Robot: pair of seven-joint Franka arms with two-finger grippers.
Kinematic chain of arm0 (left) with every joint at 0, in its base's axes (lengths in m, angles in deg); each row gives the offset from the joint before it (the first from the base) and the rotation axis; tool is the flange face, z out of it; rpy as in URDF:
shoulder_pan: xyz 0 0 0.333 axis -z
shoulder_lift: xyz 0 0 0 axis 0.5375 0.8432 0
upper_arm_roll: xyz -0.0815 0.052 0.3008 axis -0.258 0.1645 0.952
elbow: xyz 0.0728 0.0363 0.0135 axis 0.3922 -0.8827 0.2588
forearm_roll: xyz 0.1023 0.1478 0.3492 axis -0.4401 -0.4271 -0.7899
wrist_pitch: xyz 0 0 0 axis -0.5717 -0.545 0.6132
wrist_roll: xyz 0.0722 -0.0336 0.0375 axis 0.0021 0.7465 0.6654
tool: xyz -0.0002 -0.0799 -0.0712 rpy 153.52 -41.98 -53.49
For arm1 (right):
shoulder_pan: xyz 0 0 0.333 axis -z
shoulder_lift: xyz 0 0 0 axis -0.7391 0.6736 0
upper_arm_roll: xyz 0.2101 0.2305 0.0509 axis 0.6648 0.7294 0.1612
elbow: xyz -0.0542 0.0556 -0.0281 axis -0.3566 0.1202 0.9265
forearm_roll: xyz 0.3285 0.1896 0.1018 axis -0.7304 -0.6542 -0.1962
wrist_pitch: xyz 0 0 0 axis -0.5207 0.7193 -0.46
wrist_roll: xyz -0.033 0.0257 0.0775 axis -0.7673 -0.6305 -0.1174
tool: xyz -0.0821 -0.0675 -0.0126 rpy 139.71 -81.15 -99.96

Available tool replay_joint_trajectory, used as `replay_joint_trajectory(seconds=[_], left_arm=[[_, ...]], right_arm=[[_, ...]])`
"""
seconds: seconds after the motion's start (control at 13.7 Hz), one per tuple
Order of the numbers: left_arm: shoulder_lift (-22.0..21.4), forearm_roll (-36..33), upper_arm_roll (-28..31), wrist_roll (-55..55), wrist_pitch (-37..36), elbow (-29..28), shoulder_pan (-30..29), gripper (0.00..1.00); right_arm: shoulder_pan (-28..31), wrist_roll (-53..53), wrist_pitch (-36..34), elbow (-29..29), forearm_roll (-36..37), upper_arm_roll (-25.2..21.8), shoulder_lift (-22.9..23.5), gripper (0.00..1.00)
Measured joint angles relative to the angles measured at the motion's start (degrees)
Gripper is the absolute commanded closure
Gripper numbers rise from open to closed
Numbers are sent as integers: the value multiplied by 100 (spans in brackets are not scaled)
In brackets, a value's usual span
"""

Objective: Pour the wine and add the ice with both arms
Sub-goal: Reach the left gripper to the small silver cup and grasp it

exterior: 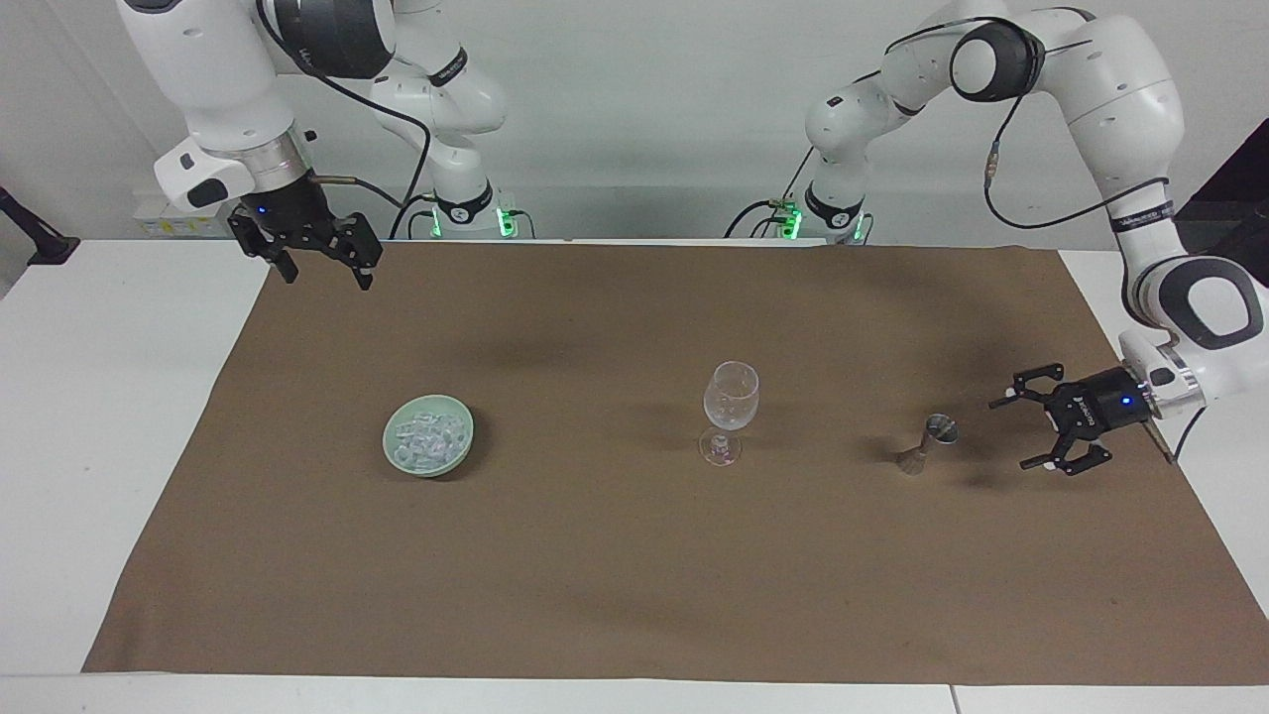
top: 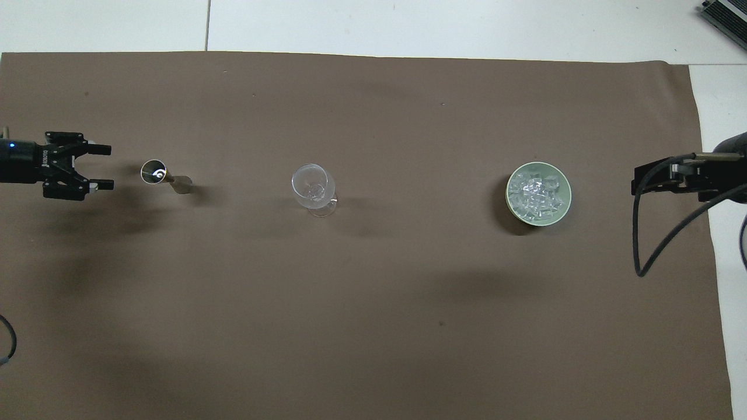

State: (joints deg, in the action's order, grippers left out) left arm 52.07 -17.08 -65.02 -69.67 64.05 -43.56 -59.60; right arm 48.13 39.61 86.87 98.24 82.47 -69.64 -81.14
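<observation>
One pale green bowl (exterior: 428,448) holding the heap of ice (exterior: 429,435), sitting toward the right arm's end, one stemmed glass (exterior: 730,411) standing mid-cloth, one metal jigger (exterior: 929,443) beside it, left gripper (exterior: 1025,431) hanging spread wide just beside the jigger, right gripper (exterior: 323,264) waiting agape over the brown cloth (exterior: 634,575) edge.

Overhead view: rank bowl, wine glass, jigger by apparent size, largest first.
1. Pale green bowl, widest footprint, holding the ice.
2. Stemmed glass, clearly smaller.
3. Metal jigger, smallest.
All stand on the brown mat at about the same distance from the camera, so the ranking is safe.
</observation>
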Motion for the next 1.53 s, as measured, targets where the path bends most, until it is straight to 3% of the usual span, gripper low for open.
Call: replay_joint_trajectory(seconds=[0.36,0.8,1.02,1.31,1.39,1.53], left_arm=[[566,849,-164,-1525,-327,-52,-9,0],[1021,1373,-515,-3004,-608,-109,-262,4],[1122,1436,-559,-3216,-755,-121,-343,14],[1221,1573,-724,-3448,-820,-125,-403,14],[1246,1578,-731,-3466,-851,-125,-410,16],[1271,1584,-738,-3486,-909,-125,-413,42]], right_arm=[[0,0,0,0,0,0,0,0],[0,0,0,0,0,0,0,0],[0,0,0,0,0,0,0,0],[0,0,0,0,0,0,0,0],[0,0,0,0,0,0,0,0],[0,0,0,0,0,0,0,0]])
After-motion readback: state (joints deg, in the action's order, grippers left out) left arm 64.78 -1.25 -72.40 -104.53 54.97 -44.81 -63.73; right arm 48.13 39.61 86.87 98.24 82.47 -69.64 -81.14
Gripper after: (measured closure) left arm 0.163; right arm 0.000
